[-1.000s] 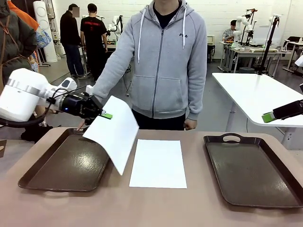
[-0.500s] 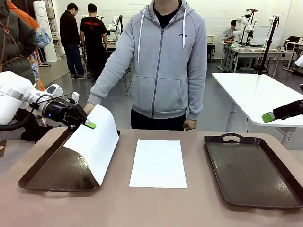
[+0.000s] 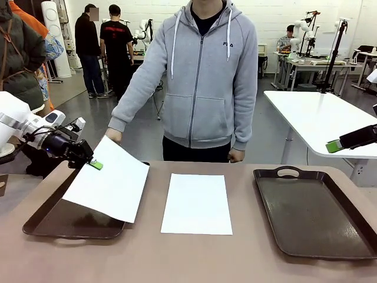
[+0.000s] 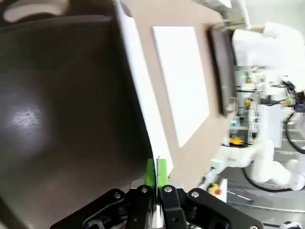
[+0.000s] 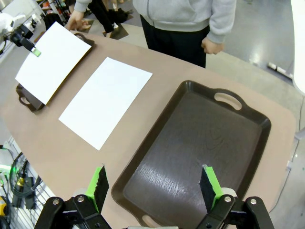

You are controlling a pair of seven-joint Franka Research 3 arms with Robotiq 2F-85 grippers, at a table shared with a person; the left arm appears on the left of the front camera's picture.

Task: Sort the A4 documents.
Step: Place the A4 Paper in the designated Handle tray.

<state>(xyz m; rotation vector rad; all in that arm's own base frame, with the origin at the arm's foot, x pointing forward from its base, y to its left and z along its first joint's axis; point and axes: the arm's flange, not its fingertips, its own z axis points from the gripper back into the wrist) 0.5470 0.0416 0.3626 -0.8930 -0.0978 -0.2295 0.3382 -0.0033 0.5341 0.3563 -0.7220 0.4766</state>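
Observation:
My left gripper is shut on the left long edge of a white A4 document. The sheet hangs tilted over the left brown tray, its low edge near the tray's right rim. In the left wrist view the green pads pinch the sheet's edge above the tray. A second A4 document lies flat on the table's middle. My right gripper is open with nothing in it, raised over the right brown tray.
A person in a grey hoodie stands at the far side, one hand resting near the left tray's far edge. Bare table runs along the front edge. Other tables and people are farther back.
My left gripper has moved left and down with the sheet, which now lies lower and flatter over the left tray. The right arm and the flat sheet have not moved.

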